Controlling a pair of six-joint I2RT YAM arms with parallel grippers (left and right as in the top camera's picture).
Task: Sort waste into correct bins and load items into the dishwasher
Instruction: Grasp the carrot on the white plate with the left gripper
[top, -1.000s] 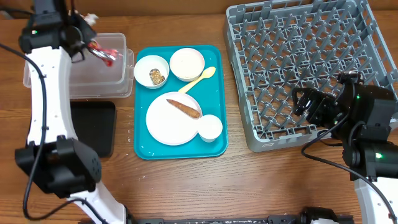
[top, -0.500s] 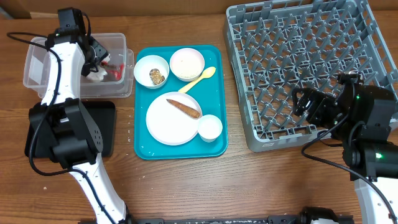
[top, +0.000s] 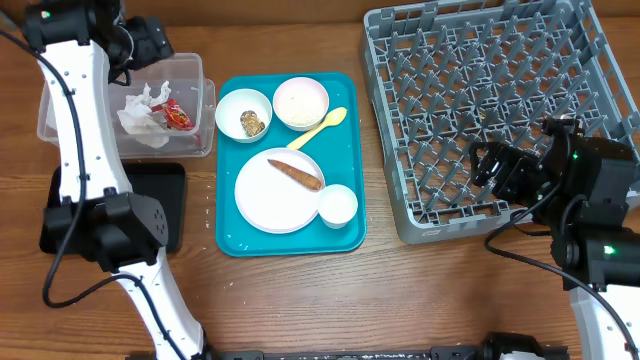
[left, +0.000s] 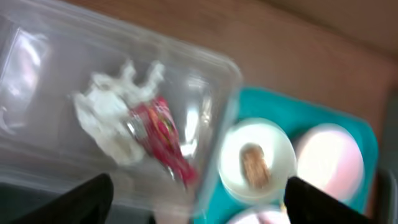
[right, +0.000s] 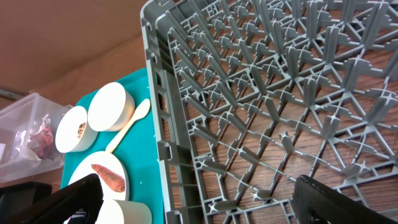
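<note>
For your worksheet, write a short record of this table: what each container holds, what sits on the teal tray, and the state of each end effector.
tub: paper and wrapper inside
black tray: partly hidden by left arm; no waste on the visible part
teal tray: plate with sausage, lumps bowl, rice bowl, spoon, cup
rack: no dishes
left end effector: open, holding nothing, above tub
right end effector: open, holding nothing, at rack's edge
</note>
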